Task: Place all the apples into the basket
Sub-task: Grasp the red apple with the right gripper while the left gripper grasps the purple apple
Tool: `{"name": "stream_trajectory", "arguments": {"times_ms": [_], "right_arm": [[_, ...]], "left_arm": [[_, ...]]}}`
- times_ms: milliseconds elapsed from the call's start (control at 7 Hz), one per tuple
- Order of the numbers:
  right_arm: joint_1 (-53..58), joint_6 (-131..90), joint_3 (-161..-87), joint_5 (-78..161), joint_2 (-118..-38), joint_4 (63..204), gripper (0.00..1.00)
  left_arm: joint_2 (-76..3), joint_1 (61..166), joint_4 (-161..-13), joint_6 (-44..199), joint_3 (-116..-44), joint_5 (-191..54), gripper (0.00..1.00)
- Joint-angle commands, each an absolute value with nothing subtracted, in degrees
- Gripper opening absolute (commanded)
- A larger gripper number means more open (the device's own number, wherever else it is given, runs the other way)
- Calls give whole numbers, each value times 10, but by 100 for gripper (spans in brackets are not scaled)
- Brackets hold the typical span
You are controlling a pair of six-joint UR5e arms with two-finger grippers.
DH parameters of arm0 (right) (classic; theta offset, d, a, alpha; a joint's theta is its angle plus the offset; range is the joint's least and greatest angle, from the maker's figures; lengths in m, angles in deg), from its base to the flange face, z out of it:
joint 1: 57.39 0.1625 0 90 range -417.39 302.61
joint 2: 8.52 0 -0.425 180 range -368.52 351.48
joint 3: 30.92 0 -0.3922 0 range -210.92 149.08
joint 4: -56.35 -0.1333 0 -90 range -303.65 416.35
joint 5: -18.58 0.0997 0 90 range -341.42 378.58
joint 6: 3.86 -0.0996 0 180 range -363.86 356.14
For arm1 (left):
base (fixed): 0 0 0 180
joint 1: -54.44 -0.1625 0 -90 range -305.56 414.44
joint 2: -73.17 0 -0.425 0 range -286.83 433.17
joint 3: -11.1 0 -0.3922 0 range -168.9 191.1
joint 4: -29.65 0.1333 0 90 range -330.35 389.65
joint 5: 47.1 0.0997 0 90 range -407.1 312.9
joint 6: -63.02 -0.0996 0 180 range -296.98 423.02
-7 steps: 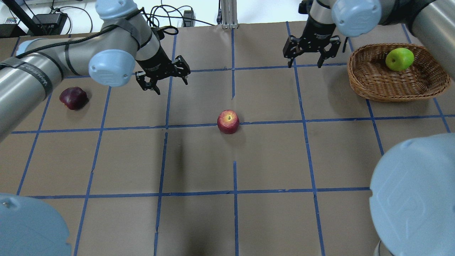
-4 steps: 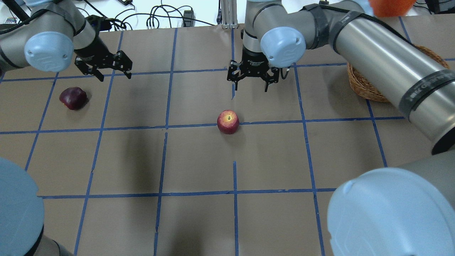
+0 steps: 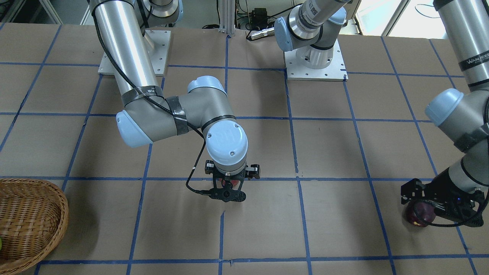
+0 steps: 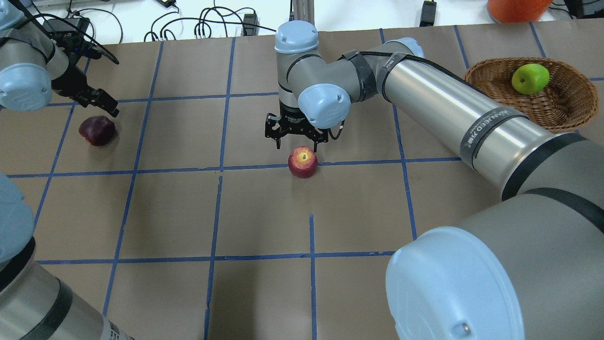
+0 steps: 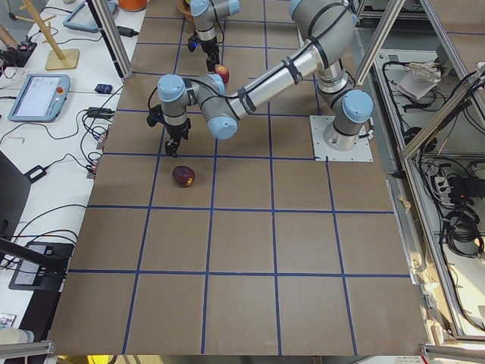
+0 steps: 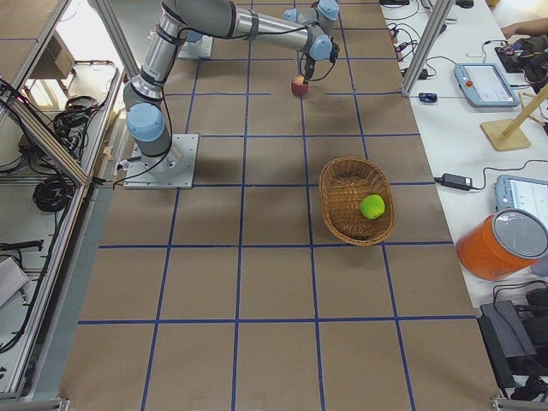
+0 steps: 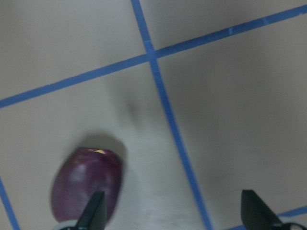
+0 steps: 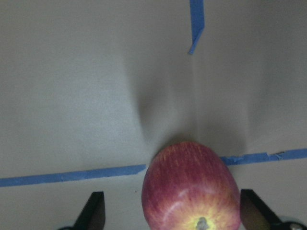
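Apples are sitting two on the table [image 4: 264,212] and one in the basket [image 4: 564,118], and both claws are hanging spread over the loose pair. The right gripper [image 4: 296,142] is standing wide open just above the red apple [image 4: 302,162] at the centre of the overhead view. In the right wrist view that fruit is sitting at the bottom edge, between the two fingers but closer to the finger [image 8: 254,213] at the frame's right than to the other. The left gripper [image 7: 173,213] is also gaping and empty, close to the maroon apple [image 7: 86,184] at the left edge of the overhead view. In the left wrist view, though, that apple is lying at the lower left, overlapped by the fingertip on that side rather than centred in the gap. The green apple [image 4: 530,78] is resting inside the basket at the upper right of the overhead view, well apart from the other two.

From here the likeliest failure is on the left: a straight drop would probably be planting a fingertip on the maroon apple's crown — sending it rolling across the table. On the right, the off-centre fruit may be getting nudged sideways by the nearer finger as the claw closes, giving a shallow pinch that could slip during the carry. The maroon apple also has the whole table to cross, and the right arm is stretching across the middle — so the two arms may be risking each other's path.
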State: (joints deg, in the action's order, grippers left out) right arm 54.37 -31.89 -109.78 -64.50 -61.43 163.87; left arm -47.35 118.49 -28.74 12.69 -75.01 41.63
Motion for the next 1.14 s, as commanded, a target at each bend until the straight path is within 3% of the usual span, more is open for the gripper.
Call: {"name": "stream_trajectory", "arguments": {"times_ms": [0, 429, 571, 714, 857, 1000], "right_arm": [[546, -319, -1139, -649, -611, 1657, 100], [547, -323, -1143, -649, -613, 1659, 97], [547, -321, -1136, -652, -615, 1663, 28], [545, -313, -1133, -664, -620, 1695, 0], [525, -309, -1124, -667, -645, 1691, 0], [484, -301, -1105, -680, -683, 1644, 0]], "left_arm": [[-514, 1155, -253, 27, -762, 418, 100], [-540, 1152, -255, 27, -764, 418, 100], [-547, 1153, -261, 39, -764, 430, 87], [-544, 1158, -276, 71, -759, 447, 61], [-537, 1167, -315, 118, -747, 445, 50], [-521, 1187, -346, 188, -741, 441, 50]]}}
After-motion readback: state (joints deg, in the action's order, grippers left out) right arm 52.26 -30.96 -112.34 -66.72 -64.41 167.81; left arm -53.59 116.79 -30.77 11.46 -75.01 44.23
